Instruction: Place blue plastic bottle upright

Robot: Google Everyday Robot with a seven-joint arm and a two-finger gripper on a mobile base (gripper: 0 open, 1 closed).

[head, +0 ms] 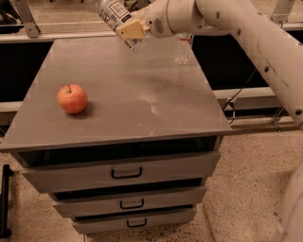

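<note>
The blue plastic bottle [114, 14] with its whitish label and dark print is held in the air above the far middle of the grey cabinet top [128, 90]. It is tilted, its top end up and left and partly cut off by the frame's top edge. My gripper [131, 29] is shut on the bottle's lower body, its tan fingers [132, 30] across it. The white arm reaches in from the right.
A red apple [72, 98] sits on the left of the cabinet top. A ribbed clear bottle [183, 47] stands upright at the far right edge, just behind the arm. Drawers [127, 173] lie below the top. Speckled floor shows to the right.
</note>
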